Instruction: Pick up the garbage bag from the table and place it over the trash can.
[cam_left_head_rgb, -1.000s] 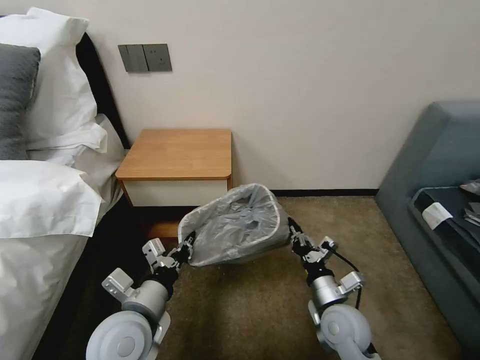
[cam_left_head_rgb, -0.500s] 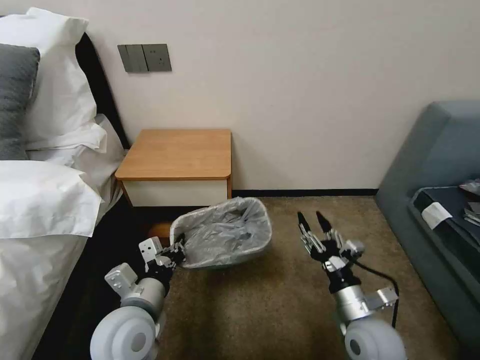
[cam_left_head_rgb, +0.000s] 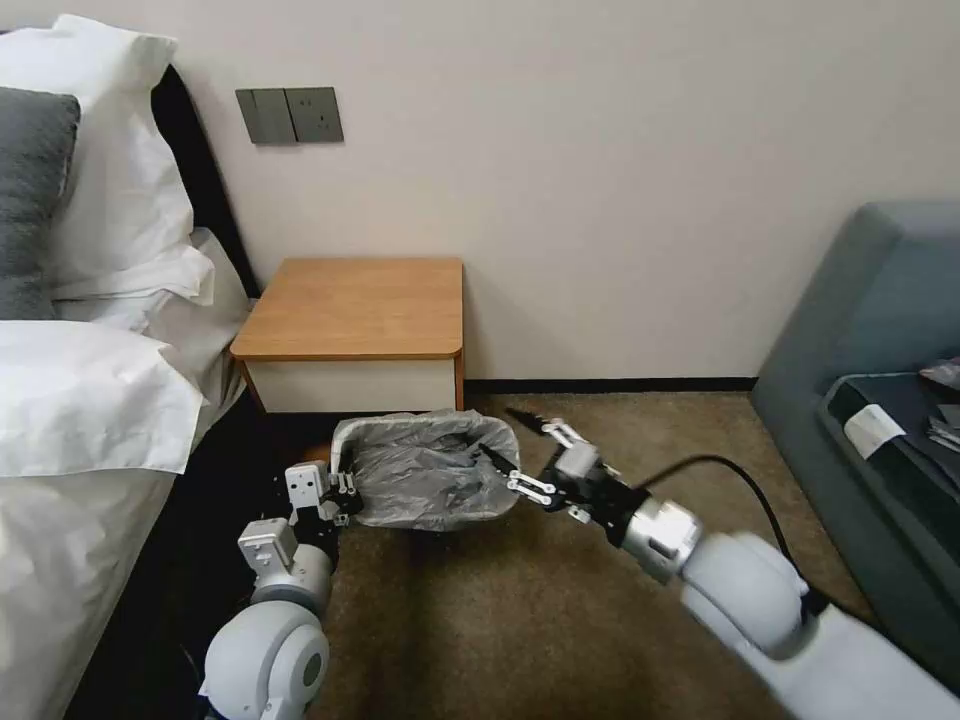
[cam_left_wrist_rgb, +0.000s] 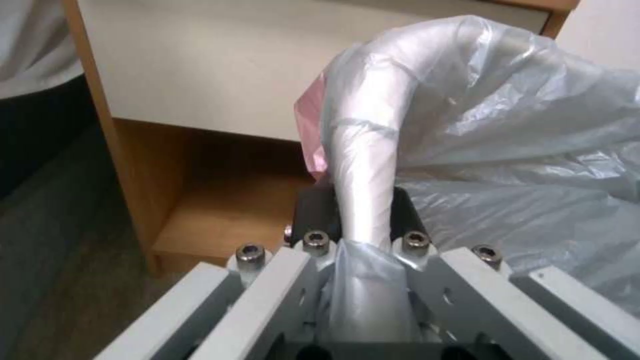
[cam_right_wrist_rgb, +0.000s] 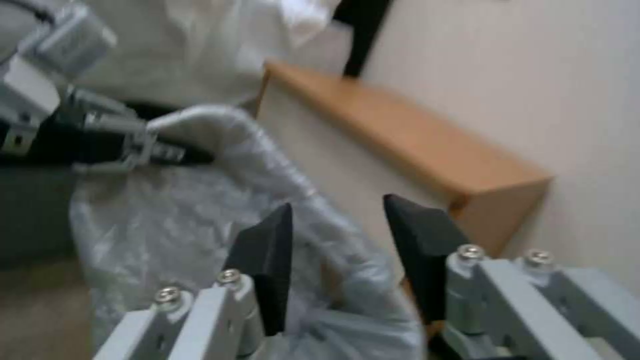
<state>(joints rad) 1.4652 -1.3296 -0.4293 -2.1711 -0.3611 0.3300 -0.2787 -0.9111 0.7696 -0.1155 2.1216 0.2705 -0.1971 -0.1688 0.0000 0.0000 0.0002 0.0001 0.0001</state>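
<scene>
The trash can sits on the brown carpet just in front of the nightstand, toward its right front corner, and the grey garbage bag is already draped over it, lining the inside and folded over the rolled rim; so little bare plastic shows that the bin's own colour is hard to make out. The left gripper is at the can's rim on the side nearest the bed, and the left wrist view shows its jaws pinched on the bag-covered rim, with a pinkish-red edge of the bag bunched just beyond the black fingertips. The right gripper reaches in from the opposite side, jaws spread, one finger over the can's mouth and the other outside its far corner by the nightstand. In the right wrist view its two dark fingertips straddle the bag-wrapped rim without closing on it, though that view is blurred. The nightstand's lower shelf is partly hidden behind the can, and the grey sofa well off to the can's right is cut off by the frame edge.
</scene>
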